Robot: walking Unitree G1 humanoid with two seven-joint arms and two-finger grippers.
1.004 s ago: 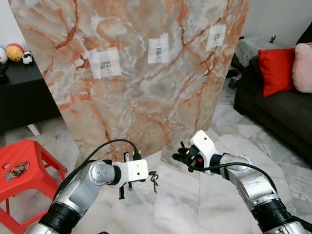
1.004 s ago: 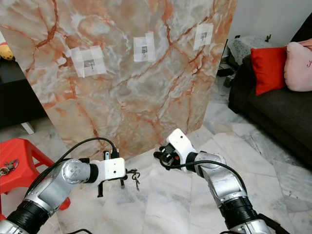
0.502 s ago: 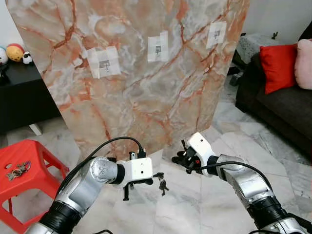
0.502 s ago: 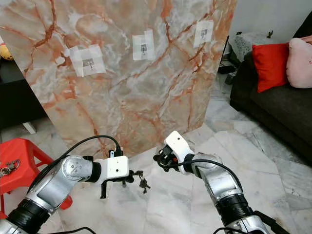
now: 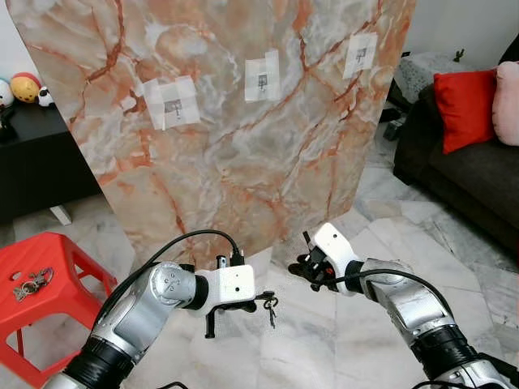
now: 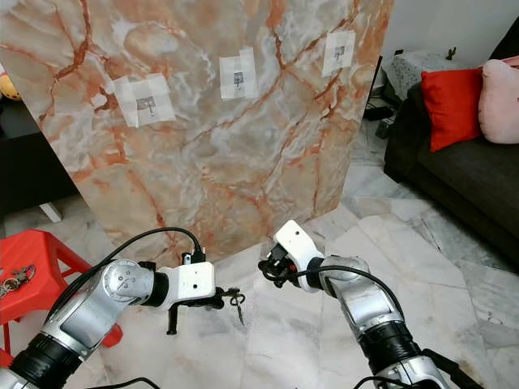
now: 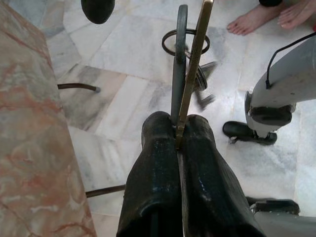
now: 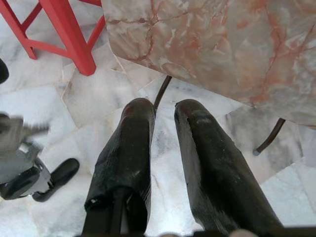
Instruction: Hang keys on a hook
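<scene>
Left end effector [image 5: 261,303] clamped on keys [image 5: 271,308]: light, rigid, dangling; hook via ring. Right end effector [image 5: 302,265] slightly apart, empty.

Polished marble slab [image 5: 243,146]; metal keys [image 7: 190,64], blurred; glossy floor tiles [image 5: 324,348]; seemingly plastic stool [image 5: 40,284].

The keys [image 5: 270,306] dangle on a dark ring, one brass and one grey key blade pinched flat between the left gripper's [image 7: 178,129] fingers, low over the marble floor. Three small hooks [image 5: 262,79], each taped on, sit across the upright marble slab [image 5: 235,154] above.
</scene>
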